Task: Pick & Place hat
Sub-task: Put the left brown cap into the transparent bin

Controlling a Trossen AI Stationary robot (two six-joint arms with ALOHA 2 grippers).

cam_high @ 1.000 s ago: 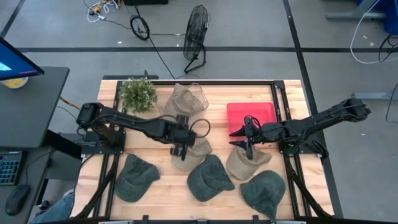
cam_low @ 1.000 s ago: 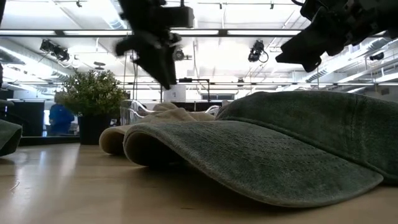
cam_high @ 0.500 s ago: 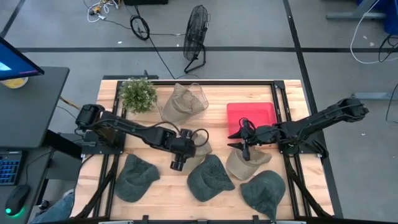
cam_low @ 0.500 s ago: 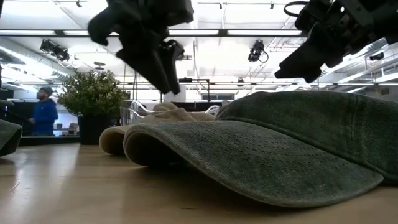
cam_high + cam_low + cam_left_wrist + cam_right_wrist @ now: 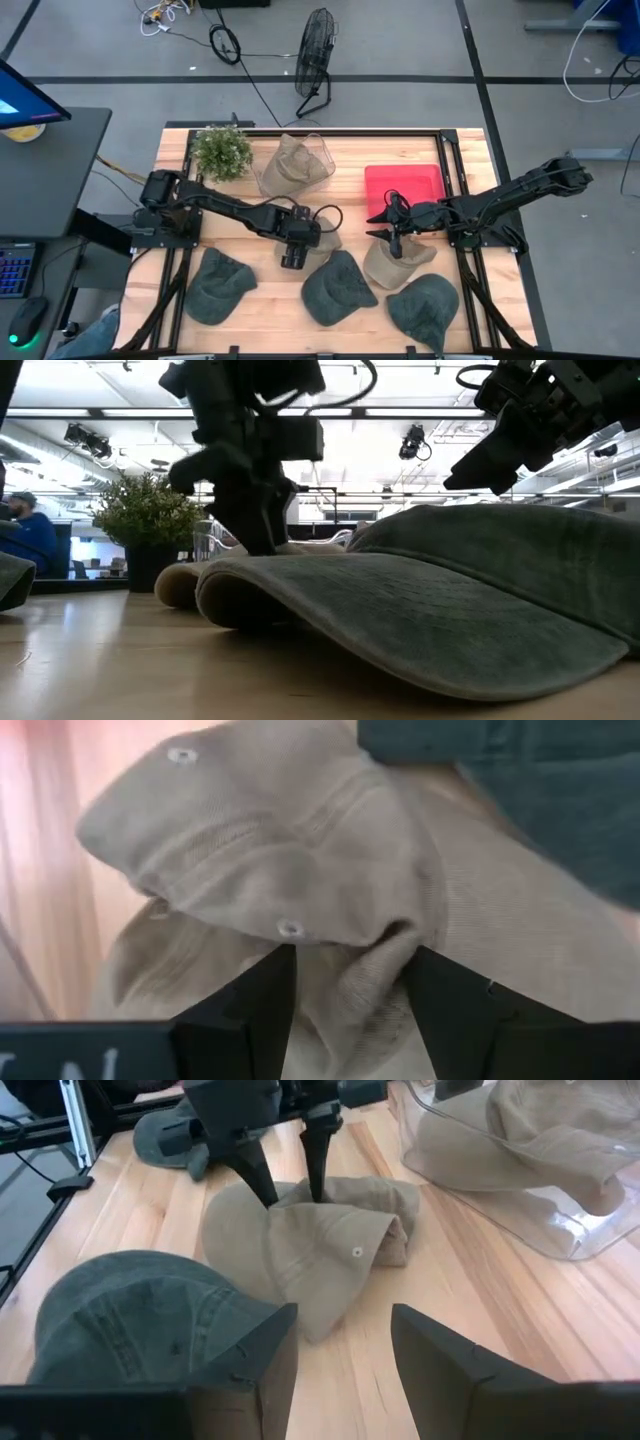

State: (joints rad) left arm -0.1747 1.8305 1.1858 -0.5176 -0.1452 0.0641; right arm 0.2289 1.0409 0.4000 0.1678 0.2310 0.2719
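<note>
Left gripper [image 5: 345, 1005] closing on tan hat [image 5: 300, 870] fabric at table centre, right gripper [image 5: 340, 1350] parted, hovered at 3 o'clock of it, green hat [image 5: 140, 1320] beside.

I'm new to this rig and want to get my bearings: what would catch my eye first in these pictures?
The left gripper at the table's middle, its fingers down on a crumpled tan hat with fabric bunched between them. Around it lie several green hats along the near edge, while another tan hat sits in a clear bin by a potted plant. The right gripper hangs open over a third tan hat, below a red tray.
</note>
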